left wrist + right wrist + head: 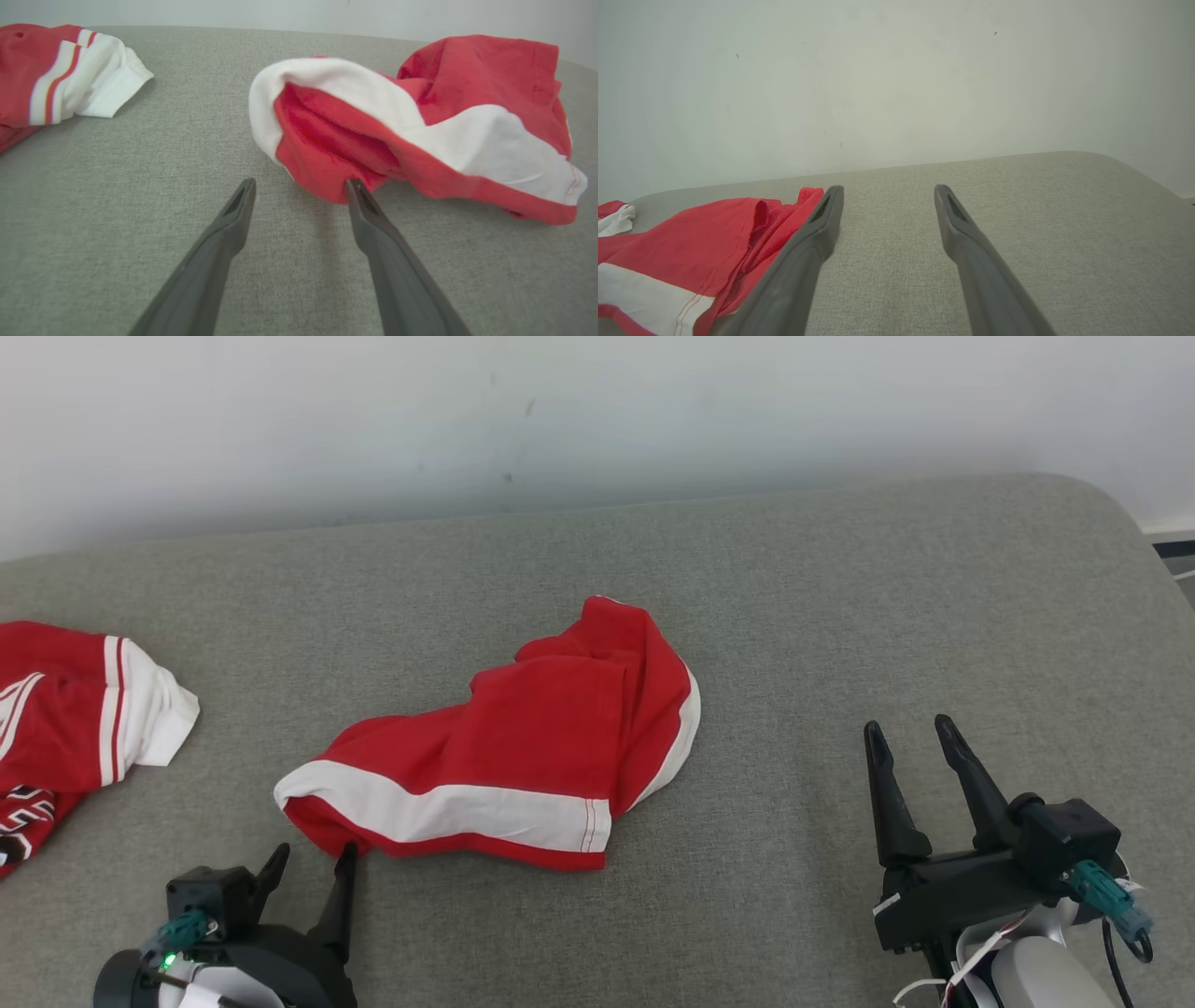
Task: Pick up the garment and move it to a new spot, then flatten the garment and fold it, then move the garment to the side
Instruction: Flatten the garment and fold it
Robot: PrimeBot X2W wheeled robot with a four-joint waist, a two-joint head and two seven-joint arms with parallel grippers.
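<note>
Okay, crumpled red cloth garment with a white band [523, 756] lies mid-way on the grey fabric-covered surface [840, 616]. Left jaws are wide open and empty, one finger [373, 224] right at the near-left hem corner. Right jaws are wide open, empty, well clear. I'd ease left forward to straddle the hem, pinch both layers, then lift. I'd avoid the other red-and-white garment [84, 709] at far left.

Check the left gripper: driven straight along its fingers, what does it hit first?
Probably the red and white garment: the left gripper stands open, one finger tipped at the garment's red hem, the other facing bare grey cushion. Contact versus a small gap is unclear.
</note>
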